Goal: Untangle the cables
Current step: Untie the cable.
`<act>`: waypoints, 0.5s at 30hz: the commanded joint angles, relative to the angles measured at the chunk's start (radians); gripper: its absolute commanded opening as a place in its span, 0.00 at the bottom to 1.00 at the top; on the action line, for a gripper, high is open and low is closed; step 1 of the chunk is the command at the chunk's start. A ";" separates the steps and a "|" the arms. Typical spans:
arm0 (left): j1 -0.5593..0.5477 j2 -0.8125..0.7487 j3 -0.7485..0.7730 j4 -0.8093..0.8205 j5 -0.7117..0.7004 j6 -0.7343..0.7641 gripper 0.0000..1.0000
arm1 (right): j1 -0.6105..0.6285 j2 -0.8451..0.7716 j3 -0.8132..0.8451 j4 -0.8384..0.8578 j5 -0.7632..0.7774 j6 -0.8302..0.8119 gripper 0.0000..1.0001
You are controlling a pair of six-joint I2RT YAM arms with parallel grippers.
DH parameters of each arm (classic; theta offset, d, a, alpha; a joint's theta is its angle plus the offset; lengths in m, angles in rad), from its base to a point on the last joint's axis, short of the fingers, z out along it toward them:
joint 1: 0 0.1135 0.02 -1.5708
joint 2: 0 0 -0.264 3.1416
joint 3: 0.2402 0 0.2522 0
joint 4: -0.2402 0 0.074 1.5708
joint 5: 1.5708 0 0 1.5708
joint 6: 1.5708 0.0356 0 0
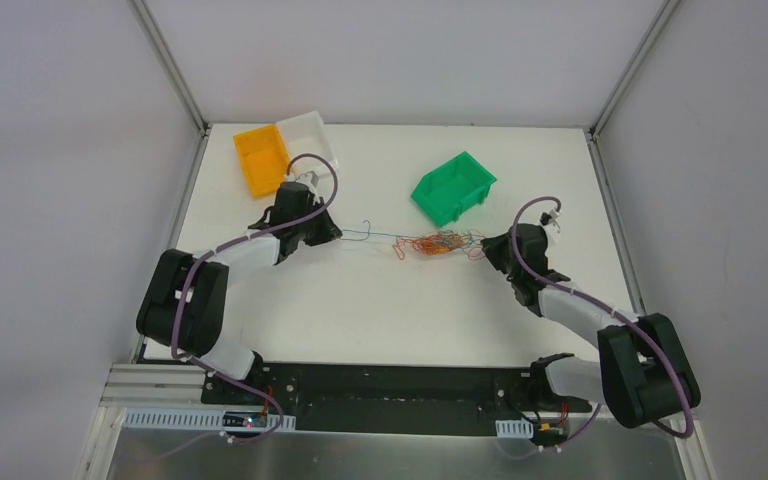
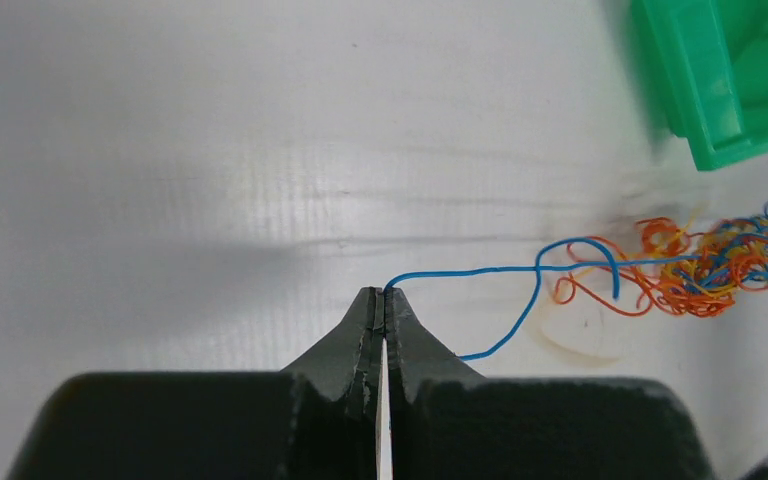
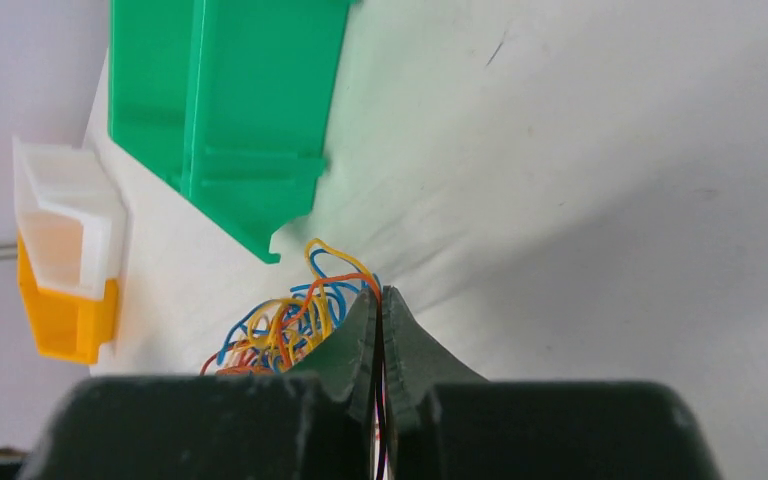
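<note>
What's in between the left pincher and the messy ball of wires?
Just one blue wire, pinched in the left gripper and running over the white table to the clump of wires. The left wrist view shows it best.

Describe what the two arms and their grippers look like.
The left arm and right arm alternate black joint housings with white link shells; a thick purple cable runs along each. The left gripper and right gripper have dark fingers tapering to narrow tips.
</note>
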 commanded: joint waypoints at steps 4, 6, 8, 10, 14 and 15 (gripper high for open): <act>0.013 -0.136 -0.073 0.047 -0.191 0.019 0.00 | -0.014 -0.056 0.009 -0.014 0.045 -0.061 0.00; 0.012 -0.144 -0.076 0.058 -0.172 0.033 0.00 | -0.013 -0.022 0.028 0.026 -0.068 -0.106 0.00; 0.010 -0.145 -0.076 0.087 -0.112 0.052 0.02 | 0.003 0.020 0.051 0.066 -0.176 -0.134 0.00; -0.005 -0.139 -0.075 0.132 -0.029 0.077 0.31 | 0.037 0.064 0.078 0.105 -0.263 -0.161 0.00; -0.119 -0.113 -0.031 0.162 0.069 0.205 0.73 | 0.149 0.136 0.161 0.098 -0.339 -0.249 0.00; -0.155 -0.104 -0.016 0.159 0.080 0.258 0.76 | 0.166 0.151 0.174 0.098 -0.351 -0.258 0.00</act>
